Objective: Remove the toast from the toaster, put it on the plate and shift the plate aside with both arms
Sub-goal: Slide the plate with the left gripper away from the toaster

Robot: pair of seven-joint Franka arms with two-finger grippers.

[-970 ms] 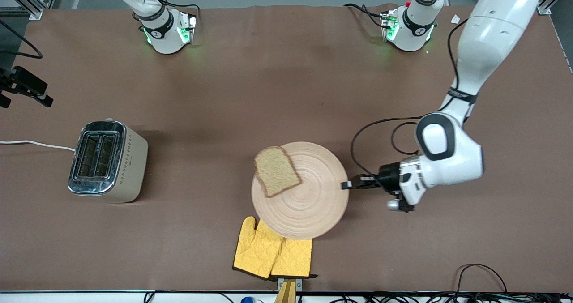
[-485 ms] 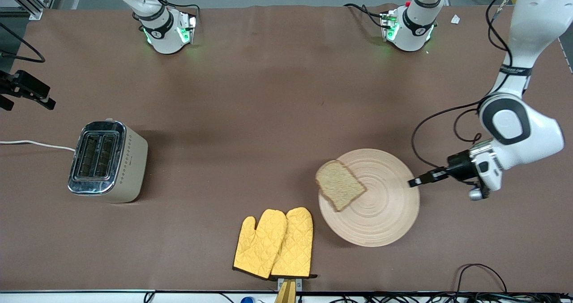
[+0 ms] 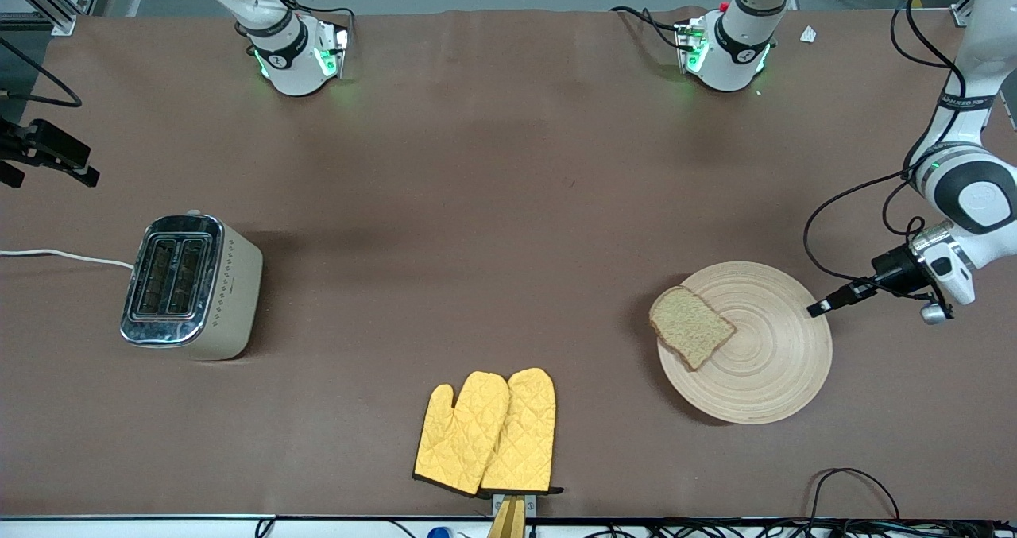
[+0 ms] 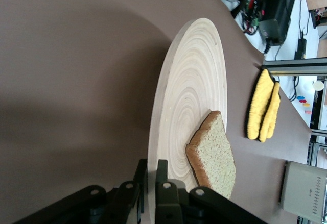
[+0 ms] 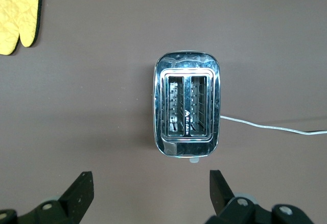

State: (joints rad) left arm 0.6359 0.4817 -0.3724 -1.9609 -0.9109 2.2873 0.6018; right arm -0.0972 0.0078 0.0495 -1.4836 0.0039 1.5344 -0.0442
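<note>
The plate (image 3: pixel 763 363) sits low at the left arm's end of the table; I cannot tell whether it rests on the table. The toast (image 3: pixel 690 337) lies flat on it and overhangs the rim on the side toward the right arm's end. My left gripper (image 3: pixel 818 309) is shut on the plate's rim at the edge away from the toast. In the left wrist view the rim stands between the left gripper's (image 4: pixel 152 165) fingers, with the plate (image 4: pixel 194 81) and toast (image 4: pixel 214 157) past them. My right gripper (image 5: pixel 152 183) is open and empty, high over the table by the toaster (image 5: pixel 187 104).
A silver and beige toaster (image 3: pixel 191 285) with empty slots and a white cord stands at the right arm's end. A pair of yellow oven mitts (image 3: pixel 486 433) lies near the front edge. Cables (image 3: pixel 854 482) lie along the table's front edge near the plate.
My left gripper has drawn the plate with the toast toward the left arm's end of the table, off the yellow mitts. The right arm has barely moved.
</note>
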